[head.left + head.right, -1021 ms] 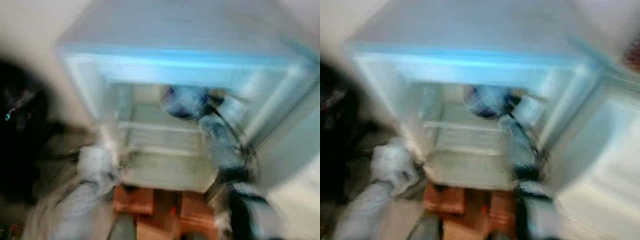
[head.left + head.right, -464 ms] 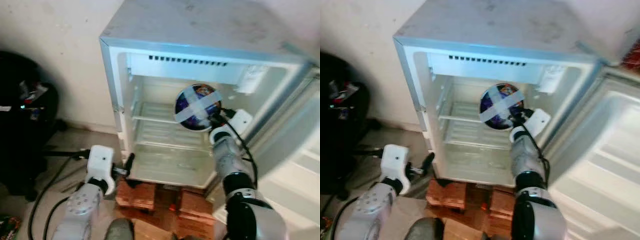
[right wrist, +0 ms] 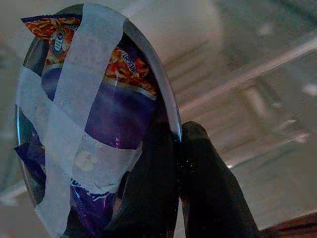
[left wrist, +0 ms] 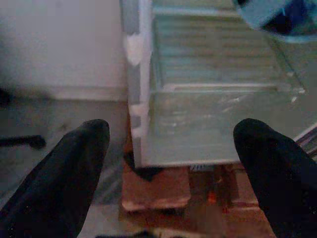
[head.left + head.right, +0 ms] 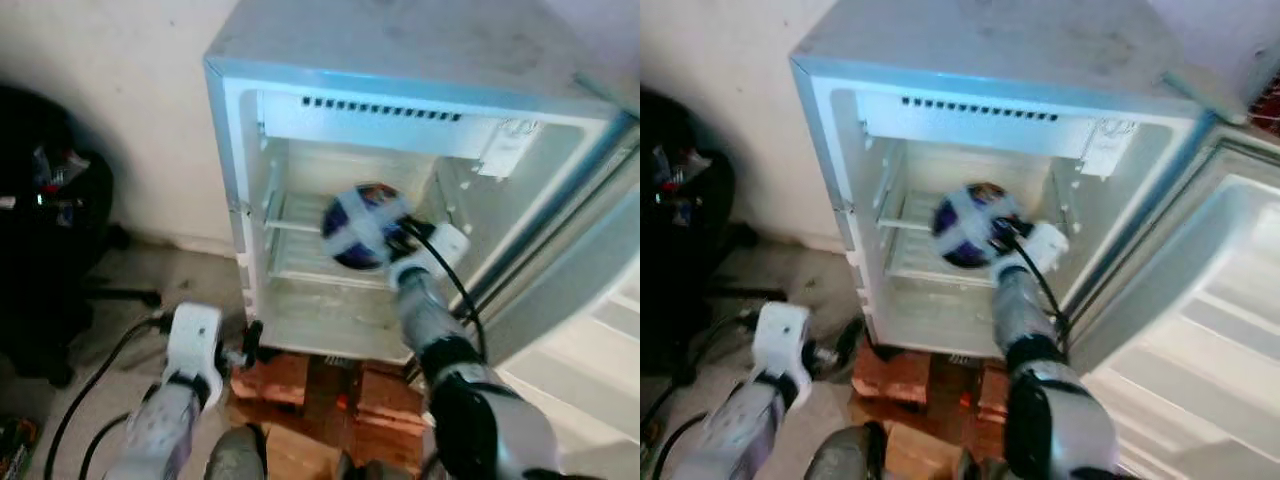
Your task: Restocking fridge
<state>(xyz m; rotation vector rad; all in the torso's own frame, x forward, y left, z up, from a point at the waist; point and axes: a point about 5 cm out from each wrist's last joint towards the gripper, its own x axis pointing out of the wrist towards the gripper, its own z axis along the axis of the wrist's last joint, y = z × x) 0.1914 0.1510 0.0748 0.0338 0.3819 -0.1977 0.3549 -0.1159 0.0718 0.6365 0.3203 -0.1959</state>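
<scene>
The small white fridge (image 5: 420, 60) stands open, its door swung out to the right. My right gripper (image 5: 398, 238) is shut on the rim of a round metal bowl (image 5: 360, 226) holding a purple snack packet under crossed strips of white tape (image 3: 69, 124). The bowl hangs tilted on edge in front of the wire shelf (image 5: 300, 225), just inside the fridge opening. My left gripper (image 5: 252, 342) is low at the fridge's lower left corner, open, with both black fingers (image 4: 64, 173) wide apart and nothing between them.
The fridge rests on red bricks (image 5: 300, 385). A black chair or bin (image 5: 45, 230) stands at the left against the wall. Cables (image 5: 100, 370) run along my left arm. The open door (image 5: 1200, 330) takes up the right side.
The picture has sharpened and shifted as the camera moved. The bowl in my right gripper has gone a little lower and to the left, toward the shelf. My left arm stays low.
</scene>
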